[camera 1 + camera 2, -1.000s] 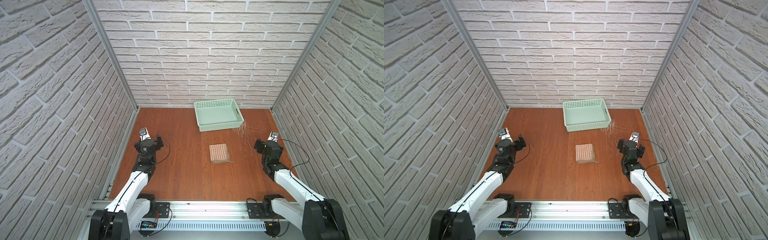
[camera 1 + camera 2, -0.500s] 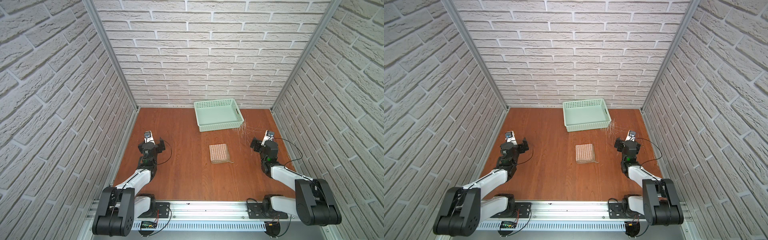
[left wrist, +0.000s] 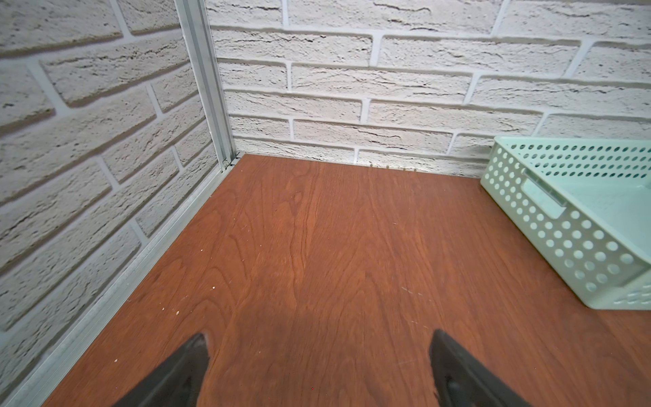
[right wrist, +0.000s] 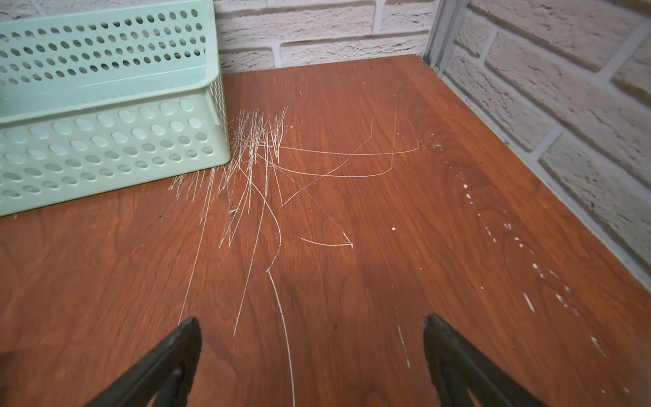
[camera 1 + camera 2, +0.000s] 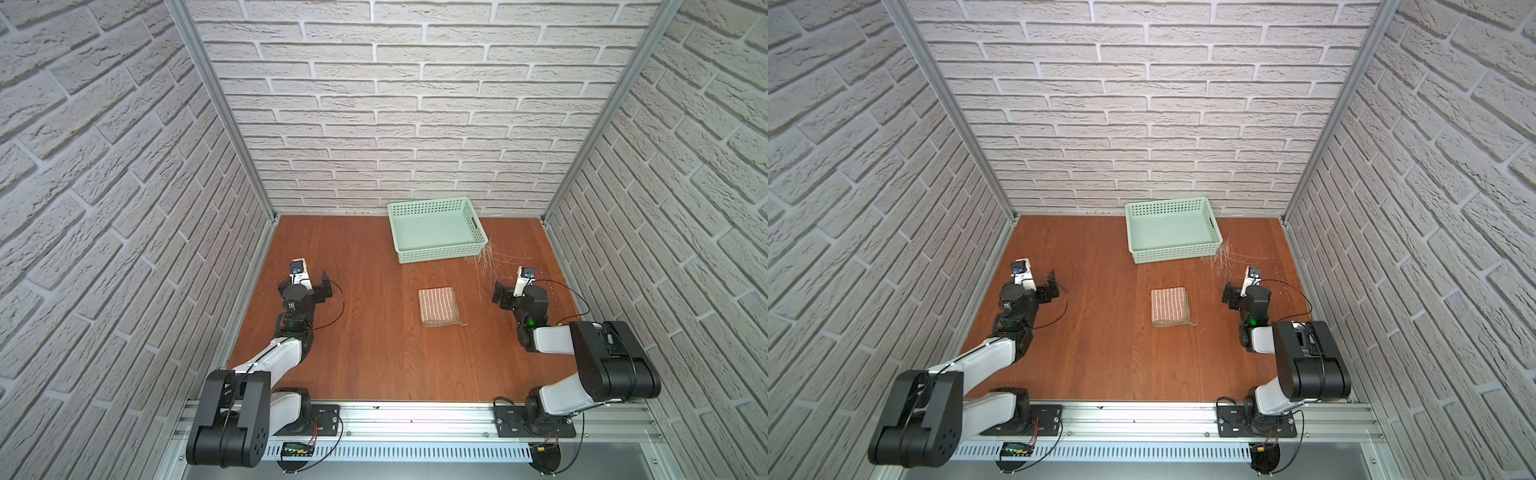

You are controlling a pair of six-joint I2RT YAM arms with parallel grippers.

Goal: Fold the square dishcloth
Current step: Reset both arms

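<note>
Folded dishcloth lying on a red-brown wooden table.
In a top view, the tan, pale-striped dishcloth sits at mid-frame as a small rectangle, its layered edges showing along the lower side. The left gripper is at centre left and the right gripper at centre right, both well apart from it. A mint-green basket stands above centre, with pale scratches just to its lower right.
</note>
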